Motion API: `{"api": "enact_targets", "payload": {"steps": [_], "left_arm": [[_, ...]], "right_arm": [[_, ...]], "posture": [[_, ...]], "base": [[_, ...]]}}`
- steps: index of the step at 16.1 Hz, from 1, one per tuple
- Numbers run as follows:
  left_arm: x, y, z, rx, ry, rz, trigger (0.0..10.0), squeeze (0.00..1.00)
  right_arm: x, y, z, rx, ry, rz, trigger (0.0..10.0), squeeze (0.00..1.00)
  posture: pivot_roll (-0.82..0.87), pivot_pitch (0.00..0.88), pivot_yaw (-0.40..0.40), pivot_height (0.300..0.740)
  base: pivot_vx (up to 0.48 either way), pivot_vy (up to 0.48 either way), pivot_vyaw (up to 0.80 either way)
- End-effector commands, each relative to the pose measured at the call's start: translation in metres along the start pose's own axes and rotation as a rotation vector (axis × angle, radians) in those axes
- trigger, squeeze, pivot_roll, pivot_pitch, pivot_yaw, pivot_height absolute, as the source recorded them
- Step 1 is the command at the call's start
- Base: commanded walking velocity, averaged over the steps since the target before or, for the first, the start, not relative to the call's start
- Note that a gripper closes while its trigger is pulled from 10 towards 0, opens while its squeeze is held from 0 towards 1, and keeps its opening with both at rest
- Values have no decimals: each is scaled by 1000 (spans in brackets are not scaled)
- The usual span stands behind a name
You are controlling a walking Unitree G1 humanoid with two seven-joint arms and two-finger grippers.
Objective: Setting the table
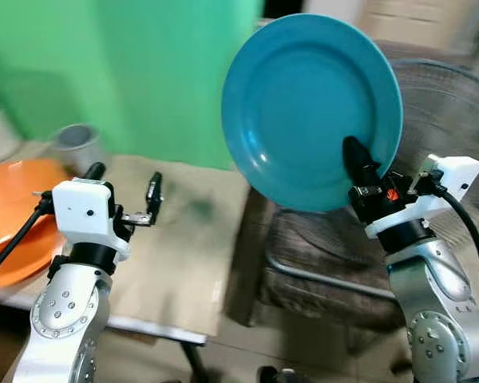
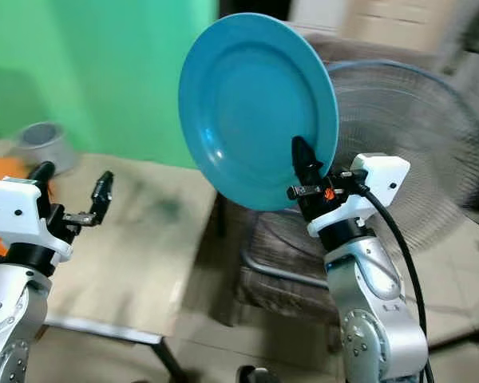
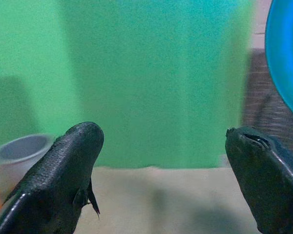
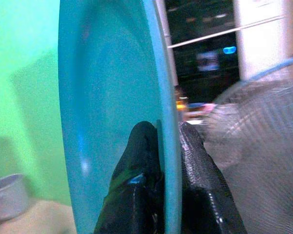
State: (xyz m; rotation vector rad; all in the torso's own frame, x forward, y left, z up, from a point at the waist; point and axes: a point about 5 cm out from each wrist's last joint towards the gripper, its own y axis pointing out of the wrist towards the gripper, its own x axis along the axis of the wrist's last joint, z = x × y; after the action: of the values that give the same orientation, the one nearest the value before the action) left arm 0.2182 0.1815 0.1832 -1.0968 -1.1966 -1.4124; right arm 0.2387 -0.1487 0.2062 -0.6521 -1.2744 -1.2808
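Home: table (image 1: 184,263), fan (image 2: 419,152), chair (image 1: 319,255)

The plate (image 1: 303,104) is plain teal blue, unpatterned. Behind it the wall (image 1: 104,72) is flat bright green. The desk (image 1: 184,239) below that wall is pale beige with a faint dark smudge. On it, left of the plate, sit an orange dish (image 1: 16,199) and a grey cup (image 1: 76,144). The right hand (image 1: 359,163) and left hand (image 1: 124,191) have black fingers on white housings, silver arms.

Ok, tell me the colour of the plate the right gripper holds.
Teal blue plate, clamped by the right gripper; clearest in the left eye view.
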Motion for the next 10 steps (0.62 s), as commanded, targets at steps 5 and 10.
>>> {"api": "enact_targets", "payload": {"steps": [5,10], "left_arm": [[-8,-1,-5,-18,49,52,10000,0],[-15,1,-7,-49,97,98,10000,0]], "right_arm": [[-17,-4,0,26,45,98,10000,0],[-26,-7,-11,-78,38,144,10000,0]], "posture": [[106,0,-24,740],[102,0,-21,740]], "base": [[0,0,-800],[0,0,-800]]}}
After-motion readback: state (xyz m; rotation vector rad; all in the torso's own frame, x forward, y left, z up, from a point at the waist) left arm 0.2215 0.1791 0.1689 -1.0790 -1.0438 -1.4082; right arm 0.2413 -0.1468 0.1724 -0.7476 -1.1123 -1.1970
